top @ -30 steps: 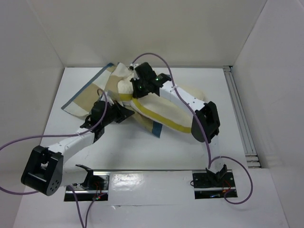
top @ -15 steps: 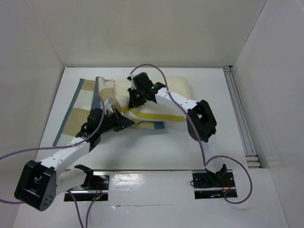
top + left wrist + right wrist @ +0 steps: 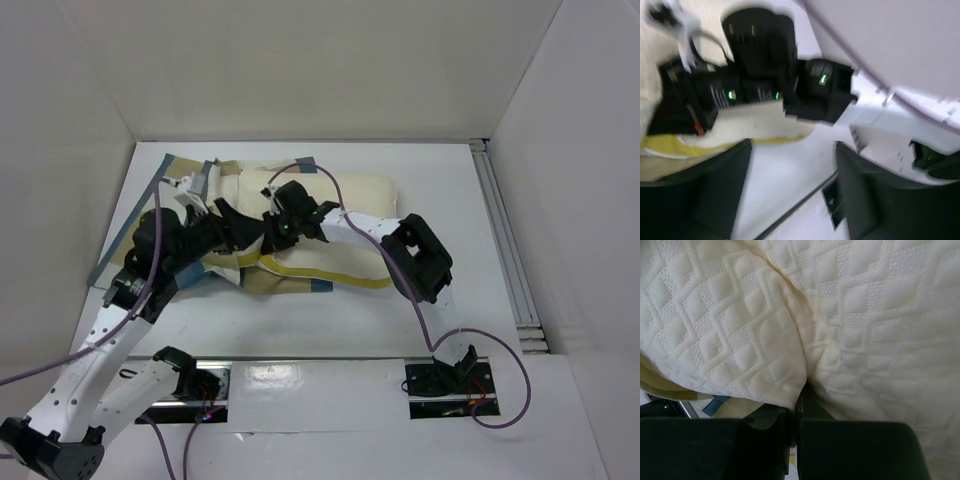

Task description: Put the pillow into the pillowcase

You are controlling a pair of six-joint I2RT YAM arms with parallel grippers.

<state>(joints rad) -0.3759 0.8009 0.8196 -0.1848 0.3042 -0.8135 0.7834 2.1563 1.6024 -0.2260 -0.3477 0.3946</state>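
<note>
The cream pillow (image 3: 355,205) with a yellow edge lies across the middle of the table. The blue, tan and cream checked pillowcase (image 3: 178,175) lies bunched at its left end, partly under my left arm. My right gripper (image 3: 271,236) is shut on a fold of the quilted pillow (image 3: 850,315) fabric; in the right wrist view the gripper (image 3: 799,401) pinches it tight. My left gripper (image 3: 232,222) sits just left of it, over the pillow's left end. The blurred left wrist view shows the left gripper (image 3: 792,152) open in the air, holding nothing.
White walls close in the table at the back and both sides. A metal rail (image 3: 506,250) runs along the right edge. Two mounting plates (image 3: 448,385) sit at the near edge, and purple cables (image 3: 300,168) loop over the arms.
My left gripper has opened and let go of the fabric, and the left arm has swung back and up. The pillow and pillowcase have dropped flatter, and the right gripper has moved down, still shut.
</note>
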